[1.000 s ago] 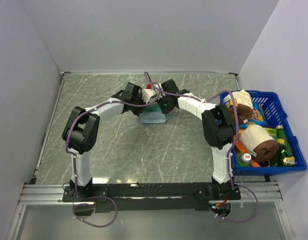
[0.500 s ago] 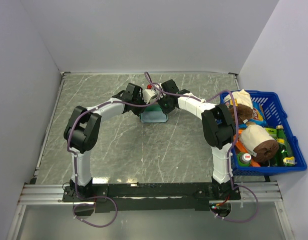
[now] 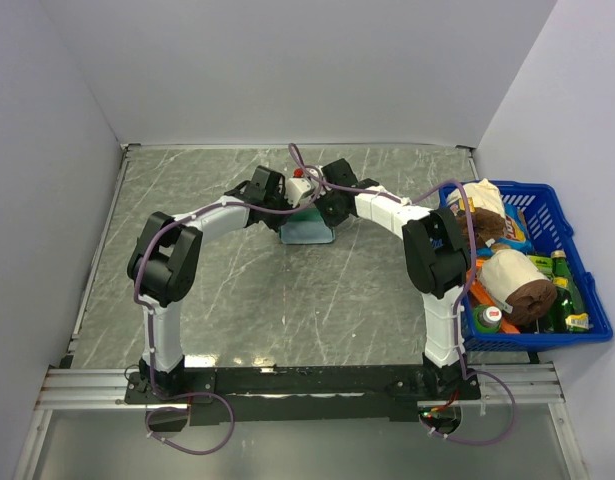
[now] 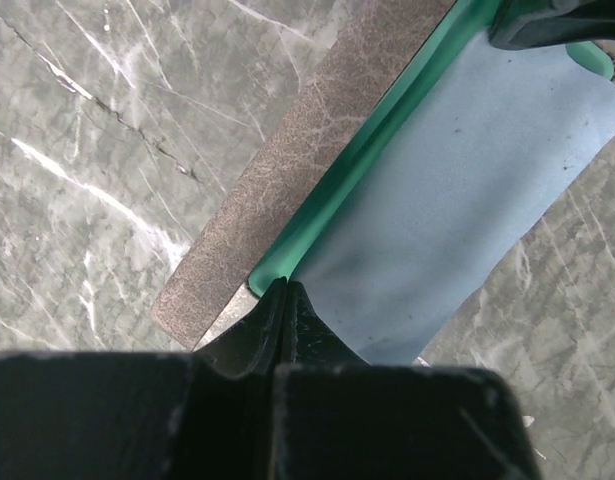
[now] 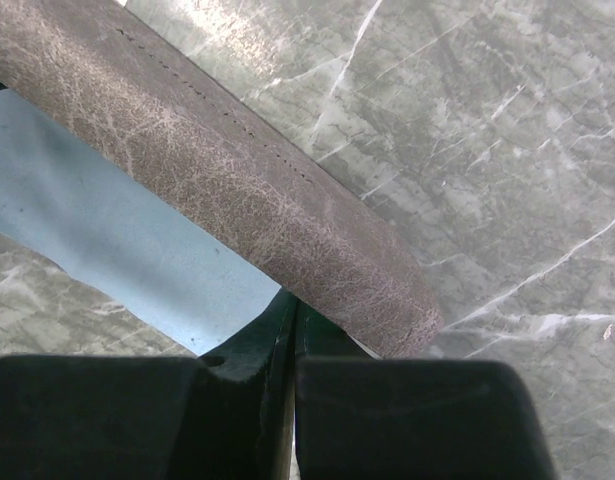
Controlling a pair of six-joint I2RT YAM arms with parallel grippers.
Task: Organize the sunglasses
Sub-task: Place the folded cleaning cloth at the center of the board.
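Grey-brown textured case (image 4: 287, 190), green-lined, light blue cloth (image 4: 457, 200) lying across it; my left jaws and right jaws are pressed together.

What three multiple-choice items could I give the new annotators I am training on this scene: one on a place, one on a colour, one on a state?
1. Where does the blue plastic basket stand?
A. by the right edge of the grey marble table
B. at its far left corner
C. between the arm bases

2. What colour is the lining of the grey-brown textured case?
A. red
B. green
C. white

3. How is the left gripper?
A. wide open
B. shut on a bottle
C. shut, fingertips together at the case's corner

Answers:
1 A: the top view shows it to the right of the right arm.
2 B: in the left wrist view a green strip runs between the case's outside and the light blue cloth.
3 C: its fingers meet with no gap.
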